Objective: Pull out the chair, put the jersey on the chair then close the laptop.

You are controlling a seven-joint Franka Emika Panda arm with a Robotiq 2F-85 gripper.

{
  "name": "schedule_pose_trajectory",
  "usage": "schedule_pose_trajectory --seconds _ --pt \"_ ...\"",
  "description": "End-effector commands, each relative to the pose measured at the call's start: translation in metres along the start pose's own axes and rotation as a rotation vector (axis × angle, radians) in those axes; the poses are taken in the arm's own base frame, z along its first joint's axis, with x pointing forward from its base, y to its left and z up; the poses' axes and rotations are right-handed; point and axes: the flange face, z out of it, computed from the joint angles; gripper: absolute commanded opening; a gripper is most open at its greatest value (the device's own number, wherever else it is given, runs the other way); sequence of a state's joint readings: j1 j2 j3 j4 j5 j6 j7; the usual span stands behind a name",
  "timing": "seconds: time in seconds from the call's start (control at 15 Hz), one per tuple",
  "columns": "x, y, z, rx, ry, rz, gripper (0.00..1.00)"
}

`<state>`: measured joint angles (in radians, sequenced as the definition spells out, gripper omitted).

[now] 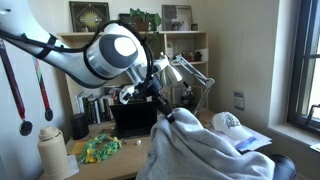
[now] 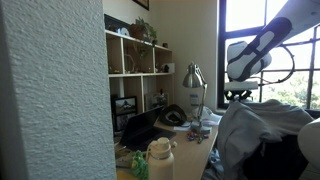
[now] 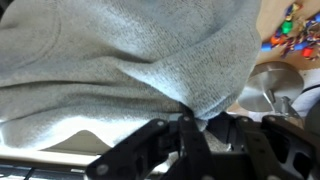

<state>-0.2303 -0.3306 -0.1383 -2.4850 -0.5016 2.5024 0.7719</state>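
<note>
Jersey (image 1: 205, 150): pale grey, bulky and wrinkled, bunched and held up by one fold pinched in the gripper (image 3: 192, 122). It fills most of the wrist view. Chair (image 2: 275, 158): black, mostly covered by the jersey's lower folds, only a dark patch visible. Laptop (image 1: 130, 120): black, lid open and upright, screen dark, on the desk (image 1: 125, 160) behind the jersey.

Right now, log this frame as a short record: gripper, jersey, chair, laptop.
jersey: held up, hanging bulky beside the desk
gripper: shut on a fold of the jersey
chair: dark shape under the cloth, only partly seen; contact unclear
laptop: open on the desk, screen dark
other: white cap on the desk
</note>
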Motion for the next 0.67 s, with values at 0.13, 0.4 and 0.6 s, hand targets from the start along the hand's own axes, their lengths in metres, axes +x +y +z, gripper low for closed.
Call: schedule_pose_trajectory --seconds 0.13,0.4,0.6 --pt "-0.017 -0.035 -0.014 0.169 -0.067 -0.06 0.06" --pt "-0.033 -0.048 -0.004 0.228 -0.187 -0.149 0.06" --pt "-0.03 -0.035 0.011 0.172 -0.218 -0.144 0.06"
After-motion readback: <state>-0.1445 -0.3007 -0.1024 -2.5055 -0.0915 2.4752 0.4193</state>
